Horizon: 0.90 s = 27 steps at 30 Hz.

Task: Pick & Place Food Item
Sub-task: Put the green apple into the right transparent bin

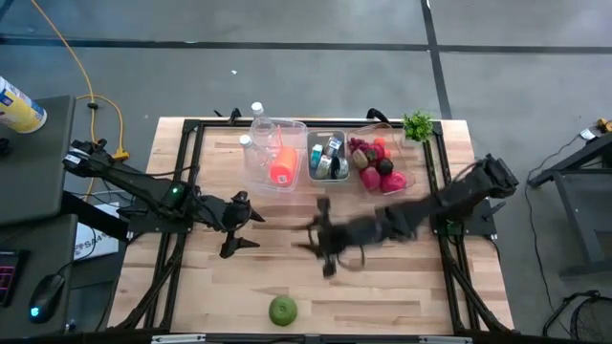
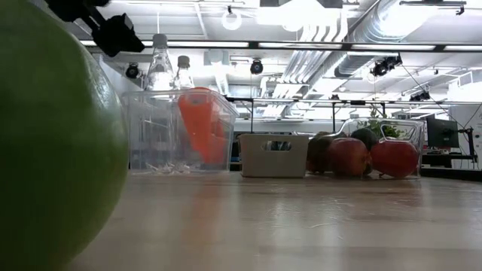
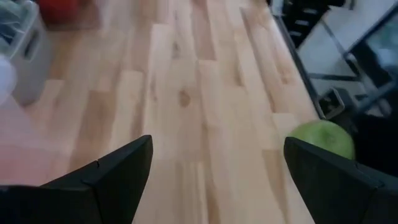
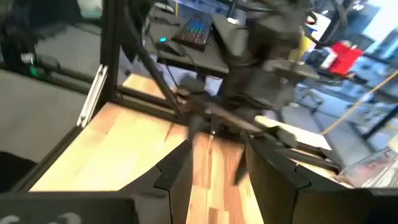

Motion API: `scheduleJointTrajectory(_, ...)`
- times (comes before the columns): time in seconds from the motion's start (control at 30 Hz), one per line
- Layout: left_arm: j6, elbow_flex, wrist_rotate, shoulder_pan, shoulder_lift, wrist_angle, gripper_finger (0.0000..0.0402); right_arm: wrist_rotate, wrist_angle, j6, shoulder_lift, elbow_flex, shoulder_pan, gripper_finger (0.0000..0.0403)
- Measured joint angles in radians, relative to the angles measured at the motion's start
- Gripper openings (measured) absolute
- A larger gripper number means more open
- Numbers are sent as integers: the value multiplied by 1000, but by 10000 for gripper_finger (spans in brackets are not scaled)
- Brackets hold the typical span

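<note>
both end effectors (image 1: 241, 232) open, hovering mid-table (image 1: 382, 287)

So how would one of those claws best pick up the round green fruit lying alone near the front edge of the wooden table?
Probably from straight above, fingers closing across the widest middle of the round green fruit. It is ball-shaped with no handle, so any side pair works, and bare wooden table surrounds it. The left gripper is open above the table, and its wrist camera already sees the fruit ahead.

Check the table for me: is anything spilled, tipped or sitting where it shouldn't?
Only the round green fruit stands out: it sits alone near the wooden table's front edge, far from the clear plastic bins along the back. Nothing looks spilled or broken.
</note>
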Motion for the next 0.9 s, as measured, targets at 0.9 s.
scheduleJointTrajectory(0.9, 259, -176, 128, -211, 183, 371, 351, 263, 238, 161, 31, -190, 303, 136)
